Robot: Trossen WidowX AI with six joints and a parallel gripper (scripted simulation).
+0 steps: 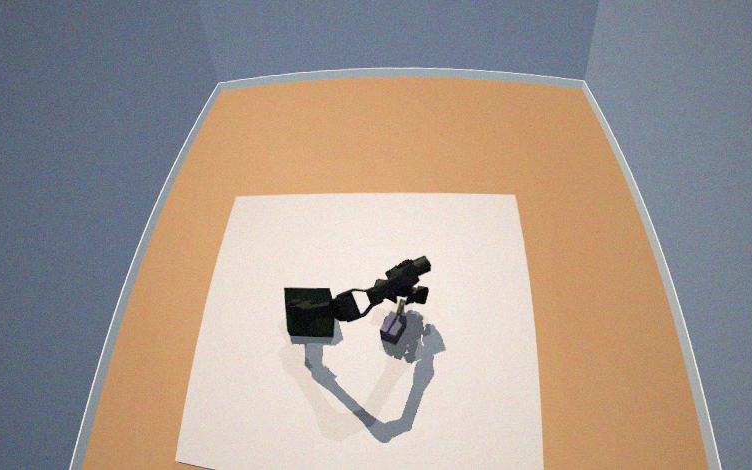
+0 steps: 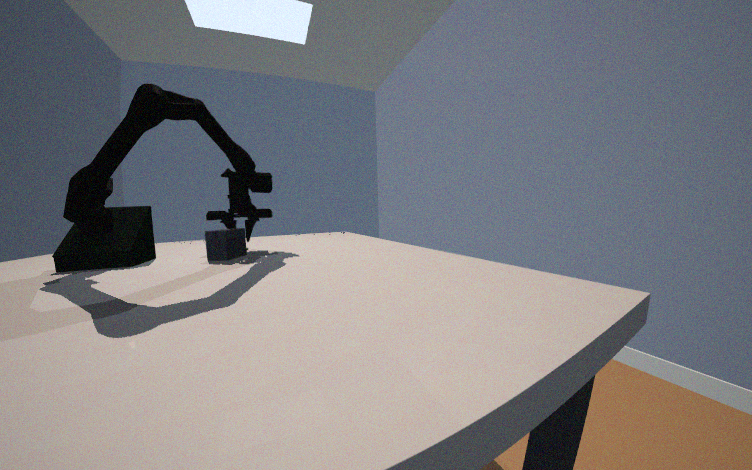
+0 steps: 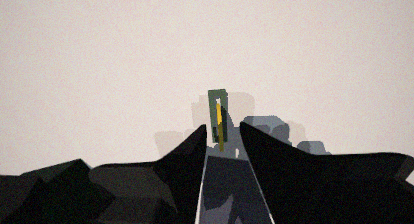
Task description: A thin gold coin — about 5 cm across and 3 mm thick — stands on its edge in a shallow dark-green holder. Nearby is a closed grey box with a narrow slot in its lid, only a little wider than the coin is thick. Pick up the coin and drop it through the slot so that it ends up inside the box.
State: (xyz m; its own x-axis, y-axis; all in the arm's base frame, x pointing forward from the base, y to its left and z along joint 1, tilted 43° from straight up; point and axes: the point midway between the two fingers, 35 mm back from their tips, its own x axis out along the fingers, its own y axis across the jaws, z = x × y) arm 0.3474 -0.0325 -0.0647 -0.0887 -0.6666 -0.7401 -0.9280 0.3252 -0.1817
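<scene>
Two fingers of the gripper [image 3: 223,132] are hanging parted, grasping nothing, beside the box [image 3: 227,190]. Just beyond, the coin [image 3: 219,121] is standing edge-on in its holder [image 3: 218,96]. Descending off-line risks tipping the coin flat.

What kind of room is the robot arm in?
Probably a bare test room: plain blue walls, an orange floor, one skylight, and a single white table carrying just the arm and its few props.
</scene>
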